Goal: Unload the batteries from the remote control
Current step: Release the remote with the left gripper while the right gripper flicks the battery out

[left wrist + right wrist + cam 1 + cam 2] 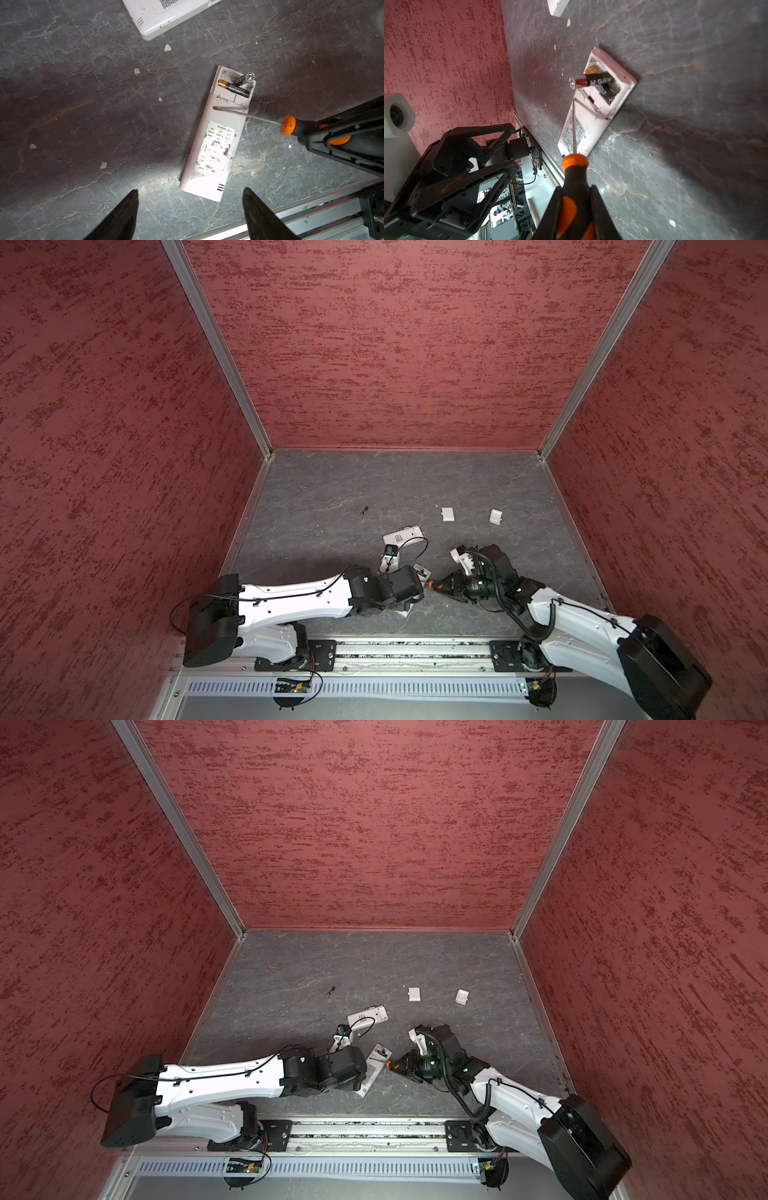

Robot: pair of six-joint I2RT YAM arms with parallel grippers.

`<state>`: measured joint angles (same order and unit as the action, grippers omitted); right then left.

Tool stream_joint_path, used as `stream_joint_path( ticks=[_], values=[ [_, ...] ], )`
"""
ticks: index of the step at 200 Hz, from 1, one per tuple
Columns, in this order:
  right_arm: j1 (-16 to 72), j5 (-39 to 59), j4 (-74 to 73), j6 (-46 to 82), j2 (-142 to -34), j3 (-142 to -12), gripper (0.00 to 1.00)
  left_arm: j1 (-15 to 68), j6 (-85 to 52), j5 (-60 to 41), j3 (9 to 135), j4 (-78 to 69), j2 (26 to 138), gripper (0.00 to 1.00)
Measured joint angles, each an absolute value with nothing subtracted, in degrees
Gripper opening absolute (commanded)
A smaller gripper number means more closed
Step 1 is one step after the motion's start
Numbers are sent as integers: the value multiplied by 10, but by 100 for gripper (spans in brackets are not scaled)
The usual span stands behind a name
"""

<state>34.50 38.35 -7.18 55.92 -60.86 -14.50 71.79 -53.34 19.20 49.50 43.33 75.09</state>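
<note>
Grey table (83, 104); remote (216, 149) bay open, two batteries (233, 89): one flat, black, gold-ended; one tipped up, red-black; third battery (363, 512) loose; left gripper (190, 199) spread, empty; right gripper (575, 193) clamps screwdriver (291, 125).

Remote (216, 145) face down, compartment open: flat battery (233, 89) inside, tilted battery (243, 80) poking out
</note>
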Motion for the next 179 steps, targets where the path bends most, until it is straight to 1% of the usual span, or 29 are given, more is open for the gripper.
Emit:
stream_joint_path(
  ticks=[49,113,144,179],
  values=[
    [304,391,-125,559,-649,-138,0,715,-533,192,500,440,759,78],
    [191,444,-156,513,-708,-147,0,713,-534,190,527,446,785,78],
    [167,455,-152,493,-736,-173,0,715,-538,189,533,447,794,78],
    [155,463,-148,477,-741,-199,0,721,-545,186,533,451,796,78]
  ],
)
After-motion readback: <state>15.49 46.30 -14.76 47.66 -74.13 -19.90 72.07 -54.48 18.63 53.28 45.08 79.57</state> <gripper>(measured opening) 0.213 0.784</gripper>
